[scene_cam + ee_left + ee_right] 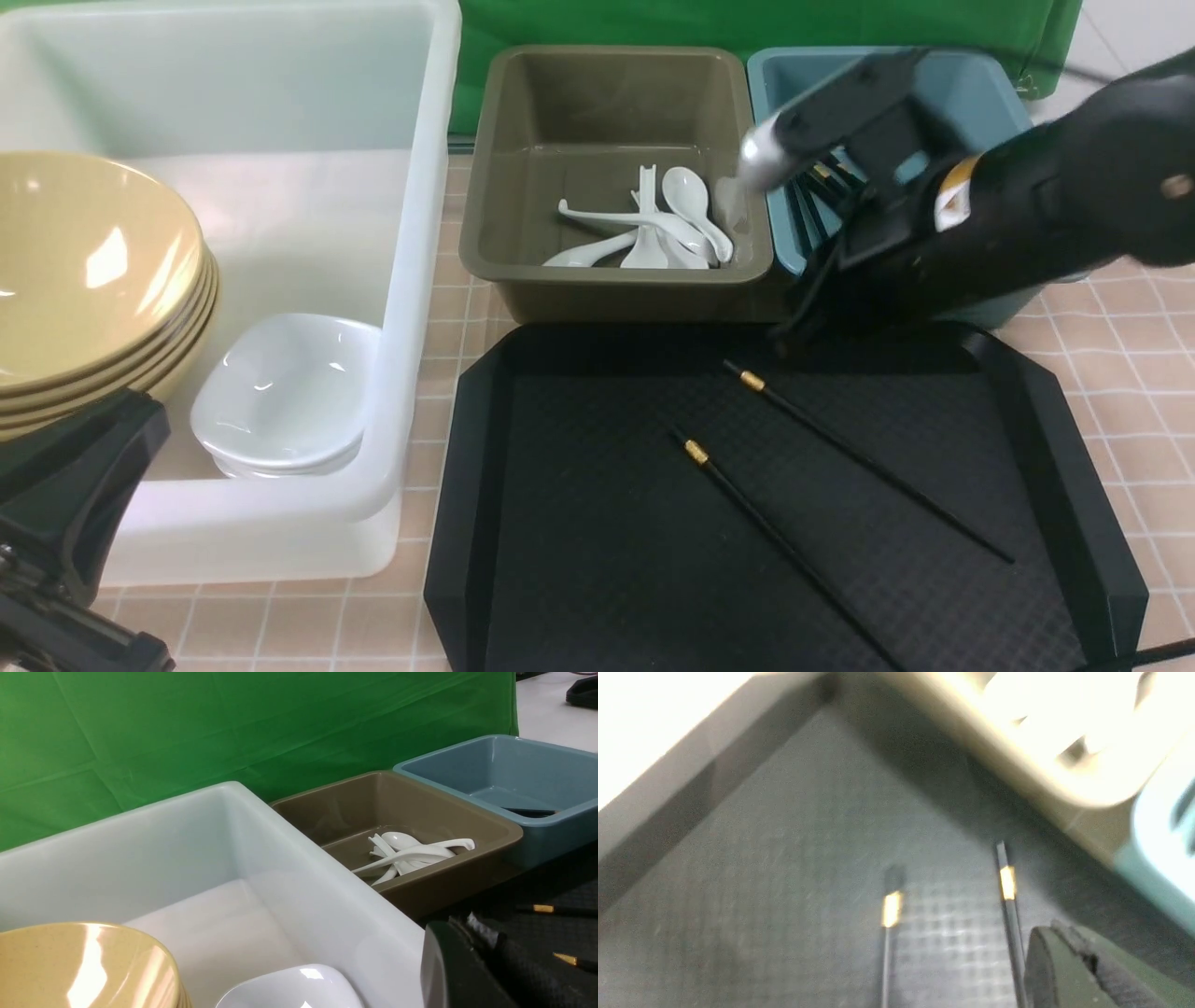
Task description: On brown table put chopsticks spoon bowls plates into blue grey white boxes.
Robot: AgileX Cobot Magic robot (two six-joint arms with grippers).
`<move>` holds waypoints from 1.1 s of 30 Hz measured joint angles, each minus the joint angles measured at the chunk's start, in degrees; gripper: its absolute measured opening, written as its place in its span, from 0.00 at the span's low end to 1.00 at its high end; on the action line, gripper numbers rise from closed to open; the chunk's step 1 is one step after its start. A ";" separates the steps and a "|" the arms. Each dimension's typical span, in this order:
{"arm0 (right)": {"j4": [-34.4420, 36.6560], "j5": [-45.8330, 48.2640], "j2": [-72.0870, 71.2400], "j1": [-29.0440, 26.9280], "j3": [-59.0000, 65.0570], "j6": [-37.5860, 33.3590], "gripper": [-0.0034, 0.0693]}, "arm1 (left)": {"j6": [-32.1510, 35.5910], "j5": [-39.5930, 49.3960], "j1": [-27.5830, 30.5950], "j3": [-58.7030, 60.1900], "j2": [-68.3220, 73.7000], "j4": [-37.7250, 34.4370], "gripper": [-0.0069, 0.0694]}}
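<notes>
Two black chopsticks with gold bands (868,462) (784,541) lie on a black tray (579,560). My right gripper (789,336) hangs over the tray's far edge, shut and empty; in the right wrist view its closed jaws (1057,928) sit just beside one chopstick (1011,905). More chopsticks (812,201) lie in the blue box (985,89). Several white spoons (653,229) rest in the olive-grey box (607,93). Stacked tan bowls (84,280) and white plates (285,392) sit in the white box (429,187). My left gripper (467,921) is shut and empty, at the front left beside the white box.
The brown tiled table (1139,392) shows to the right of the tray and in front of the white box. A green cloth (747,23) hangs behind the boxes. The tray has raised sloping rims and cut corners.
</notes>
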 joint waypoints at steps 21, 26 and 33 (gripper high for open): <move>-0.91 5.38 22.42 8.16 -0.73 3.12 0.45 | 0.00 1.40 0.00 0.00 0.00 0.00 0.08; -0.98 5.99 21.52 8.22 -0.60 1.77 0.16 | 0.00 1.34 0.00 0.00 0.00 0.23 0.08; -2.67 -0.17 7.64 6.97 0.04 -1.34 0.15 | 0.00 1.34 0.00 0.00 0.00 0.70 0.08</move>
